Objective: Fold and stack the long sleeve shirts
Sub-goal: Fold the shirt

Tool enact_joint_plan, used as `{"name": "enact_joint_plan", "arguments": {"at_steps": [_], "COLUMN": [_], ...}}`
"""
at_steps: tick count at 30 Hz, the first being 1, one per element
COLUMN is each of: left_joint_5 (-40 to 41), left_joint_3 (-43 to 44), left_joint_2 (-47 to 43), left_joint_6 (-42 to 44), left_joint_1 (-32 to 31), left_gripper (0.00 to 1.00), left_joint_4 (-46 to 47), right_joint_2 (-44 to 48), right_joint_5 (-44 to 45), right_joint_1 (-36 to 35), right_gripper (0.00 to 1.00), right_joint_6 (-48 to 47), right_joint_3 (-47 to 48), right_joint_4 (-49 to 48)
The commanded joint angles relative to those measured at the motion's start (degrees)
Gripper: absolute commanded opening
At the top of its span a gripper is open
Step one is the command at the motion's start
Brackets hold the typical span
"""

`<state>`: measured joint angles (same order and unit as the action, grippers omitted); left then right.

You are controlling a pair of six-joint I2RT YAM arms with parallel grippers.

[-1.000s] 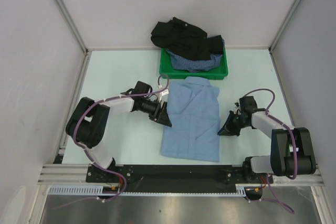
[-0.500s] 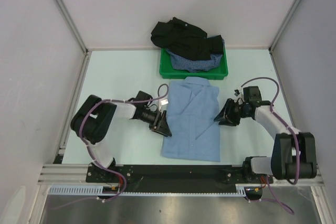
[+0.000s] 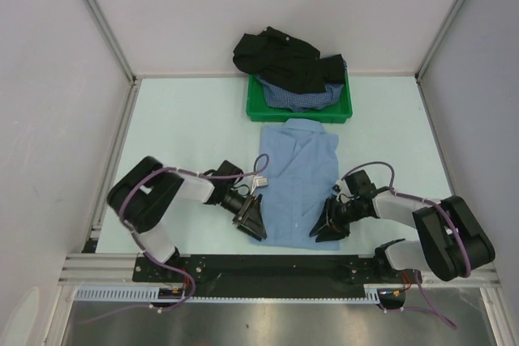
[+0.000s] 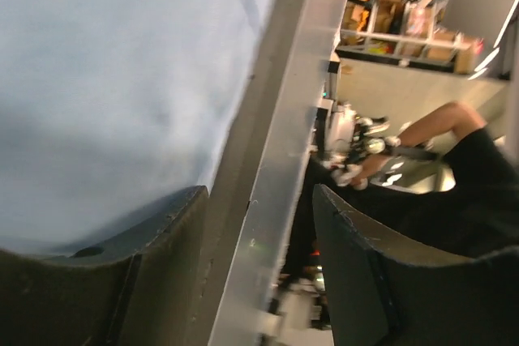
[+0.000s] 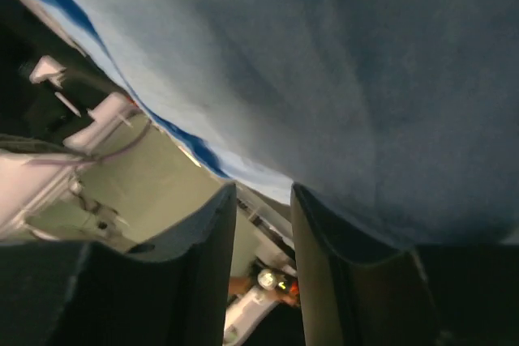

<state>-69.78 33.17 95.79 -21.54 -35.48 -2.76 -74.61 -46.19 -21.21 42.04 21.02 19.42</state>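
A folded light blue long sleeve shirt (image 3: 296, 176) lies flat mid-table, collar toward the back. My left gripper (image 3: 253, 220) sits at its near left corner, open; in the left wrist view the jaws (image 4: 259, 224) frame only the table's front rail, with blue cloth (image 4: 122, 79) beside the left finger. At the near right corner my right gripper (image 3: 327, 227) is open with a narrow gap; in the right wrist view nothing lies between the jaws (image 5: 263, 208), and the shirt (image 5: 340, 79) rests against the right finger. A black shirt (image 3: 280, 56) and a checked shirt (image 3: 302, 100) sit in the tray.
The green tray (image 3: 258, 111) stands at the back centre, close behind the blue shirt's collar. White walls with metal posts close in the left, right and back. The table's front rail (image 3: 268, 265) runs just below both grippers.
Both grippers have slid down the shirt's sides toward its near corners. The right gripper, shut a second ago, has opened. The blue shirt lies as before.
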Motion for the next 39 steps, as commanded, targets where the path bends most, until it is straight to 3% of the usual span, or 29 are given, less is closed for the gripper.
{"name": "enact_joint_plan", "arguments": {"at_steps": [1,3,6,8,12,14,16,17,20,21,24,27,31,39], "left_joint_5": [0.3,3.9,4.5,2.9,2.4,11.8,20.5,30.5,49.0,53.3,65.2,72.8,77.1,81.2], "left_joint_3": [1.1,3.8,5.8,5.6,10.3,16.6,19.5,19.1,11.2,9.0,4.8,5.8,6.1,5.2], "left_joint_2": [10.5,13.9,14.1,6.1,-11.6,-18.4,-21.6,-25.3,-31.5,-34.1,-32.8,-26.5,-21.1,-14.3], "left_joint_6": [-3.9,0.8,4.0,5.4,16.5,23.7,34.9,38.8,47.4,50.6,53.1,51.0,50.8,49.8], "left_joint_1": [0.9,2.1,6.8,8.8,8.7,6.4,-0.1,-3.4,-16.3,-23.5,-34.6,-40.5,-44.7,-52.3], "left_gripper": [0.61,0.61,0.60,0.61,0.63,0.63,0.62,0.61,0.60,0.60,0.60,0.58,0.57,0.53], "left_joint_4": [2.4,-5.7,-8.1,-9.2,-16.7,-25.4,-31.0,-32.7,-26.0,-23.9,-18.2,-16.0,-8.8,-1.5], "right_joint_2": [-4.3,-5.5,-5.5,-4.1,2.0,4.9,6.3,5.4,-3.1,-8.2,-14.9,-23.5,-32.8,-38.0], "right_joint_5": [1.5,4.8,7.2,3.2,-5.0,-4.1,-2.2,-1.6,-2.6,-2.6,-4.2,-5.9,-7.4,-7.0], "right_joint_1": [1.3,2.1,6.2,6.9,3.1,1.9,2.1,1.9,1.3,0.9,0.5,0.0,0.3,2.1], "right_gripper": [0.38,0.34,0.33,0.30,0.24,0.26,0.29,0.30,0.28,0.27,0.22,0.17,0.15,0.14], "right_joint_6": [5.7,4.5,1.1,-1.1,-4.4,-7.4,-9.6,-12.9,-20.5,-22.5,-27.4,-31.7,-35.1,-36.6], "right_joint_3": [-0.3,-0.4,0.1,3.0,12.2,15.4,18.6,19.4,24.1,26.9,30.4,35.2,37.6,37.2], "right_joint_4": [-4.5,0.5,4.7,6.4,6.4,3.9,2.0,-0.1,-1.6,-1.1,-2.0,0.6,1.2,-2.1]}}
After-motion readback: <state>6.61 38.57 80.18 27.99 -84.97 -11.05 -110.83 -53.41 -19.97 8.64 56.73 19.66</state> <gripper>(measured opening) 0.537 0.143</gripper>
